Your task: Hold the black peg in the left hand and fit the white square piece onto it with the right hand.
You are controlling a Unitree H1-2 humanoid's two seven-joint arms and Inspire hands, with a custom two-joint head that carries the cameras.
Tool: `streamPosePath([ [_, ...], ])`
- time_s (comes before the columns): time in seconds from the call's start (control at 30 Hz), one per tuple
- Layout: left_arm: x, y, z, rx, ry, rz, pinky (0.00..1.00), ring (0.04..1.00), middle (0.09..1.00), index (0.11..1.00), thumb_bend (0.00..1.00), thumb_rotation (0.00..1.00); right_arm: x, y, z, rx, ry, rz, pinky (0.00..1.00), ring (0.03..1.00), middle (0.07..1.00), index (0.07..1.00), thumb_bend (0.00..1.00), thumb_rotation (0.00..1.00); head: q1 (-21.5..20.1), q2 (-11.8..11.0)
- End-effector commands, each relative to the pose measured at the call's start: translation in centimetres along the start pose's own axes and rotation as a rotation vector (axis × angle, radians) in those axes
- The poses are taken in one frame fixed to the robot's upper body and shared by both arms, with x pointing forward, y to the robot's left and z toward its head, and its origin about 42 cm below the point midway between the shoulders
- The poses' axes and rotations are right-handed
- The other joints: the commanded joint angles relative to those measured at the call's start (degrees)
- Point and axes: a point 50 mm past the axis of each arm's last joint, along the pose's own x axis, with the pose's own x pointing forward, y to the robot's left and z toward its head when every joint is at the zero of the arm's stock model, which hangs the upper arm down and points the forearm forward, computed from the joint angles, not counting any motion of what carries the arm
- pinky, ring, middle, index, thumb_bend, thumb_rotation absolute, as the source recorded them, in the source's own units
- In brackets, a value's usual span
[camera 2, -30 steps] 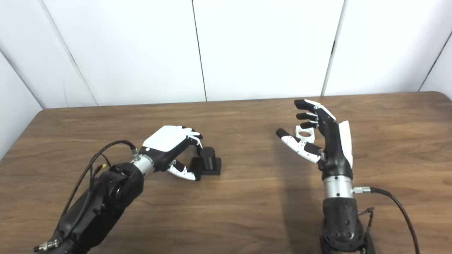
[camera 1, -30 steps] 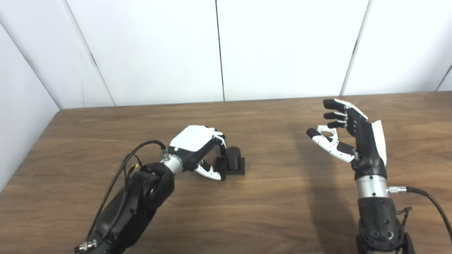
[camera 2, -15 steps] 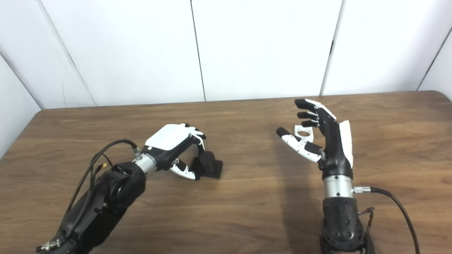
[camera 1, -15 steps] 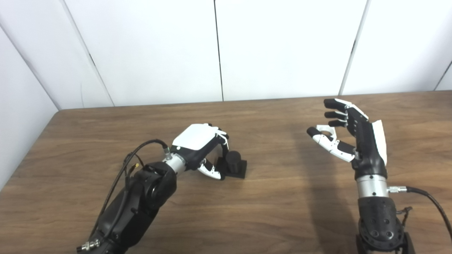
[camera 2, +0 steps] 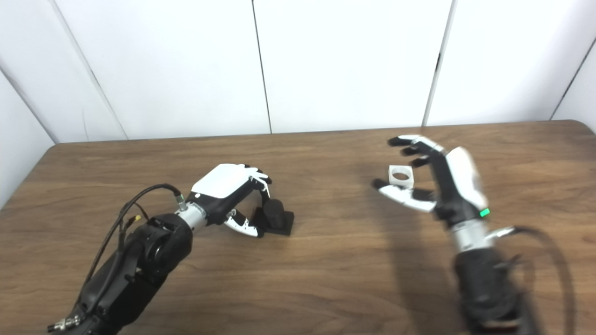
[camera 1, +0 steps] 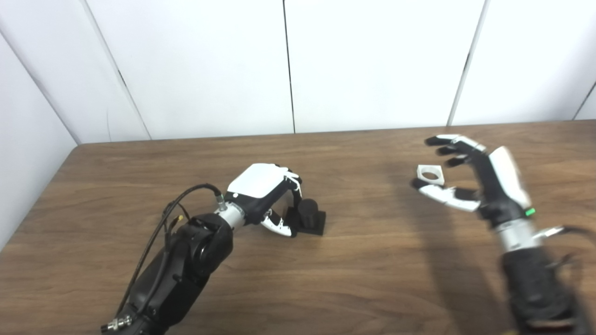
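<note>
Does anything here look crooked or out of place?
Yes: the black peg leans to the left on the table, its base seemingly tipped up under the left hand. The white square piece lies flat beside the open right hand.

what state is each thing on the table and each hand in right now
black cylindrical peg on its square base: on the wooden table, tilted, base edge lifted.
white square piece with a round hole: flat on the table, not held.
left hand: fingers curled at the peg.
right hand: open, fingers spread around the white piece, blurred.
</note>
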Motion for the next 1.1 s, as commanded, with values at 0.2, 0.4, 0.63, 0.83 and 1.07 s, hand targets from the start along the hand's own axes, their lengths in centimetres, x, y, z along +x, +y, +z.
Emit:
streamPosePath([
  [0.2, -0.2, -0.6, -1.3, 0.034, 0.052, -0.031, 0.96, 0.922, 0.854, 0.490, 0.52, 0.08, 5.1, -6.4, 0.1, -0.232, -0.081, 0.055, 0.54, 0.724, 0.768, 0.672, 0.83, 0.19, -0.03, -0.03],
  [0.4, -0.2, -0.5, -1.2, 0.030, 0.051, -0.029, 0.95, 0.921, 0.856, 0.490, 0.52, 0.08, 7.3, -8.1, 0.1, -0.296, -0.082, 0.095, 0.55, 0.728, 0.776, 0.680, 0.81, 0.15, -0.33, -0.08],
  [0.63, -0.3, -0.6, -1.3, 0.019, 0.049, -0.021, 0.96, 0.921, 0.855, 0.489, 0.52, 0.08, 9.2, -7.8, 0.2, -0.379, -0.063, 0.172, 0.62, 0.773, 0.807, 0.699, 0.77, 0.20, -0.44, -0.26],
  [0.83, -0.3, -0.4, -1.5, 0.033, 0.050, -0.025, 0.97, 0.922, 0.854, 0.490, 0.52, 0.08, 10.9, -6.5, 0.1, -0.424, -0.031, 0.276, 0.70, 0.839, 0.848, 0.728, 0.73, 0.23, -0.23, -0.19],
  [1.07, -0.4, -0.2, -1.6, 0.036, 0.053, -0.025, 0.96, 0.921, 0.855, 0.490, 0.52, 0.08, 12.7, -4.4, -0.2, -0.463, 0.000, 0.365, 0.73, 0.872, 0.871, 0.742, 0.75, 0.28, 0.06, -0.02],
])
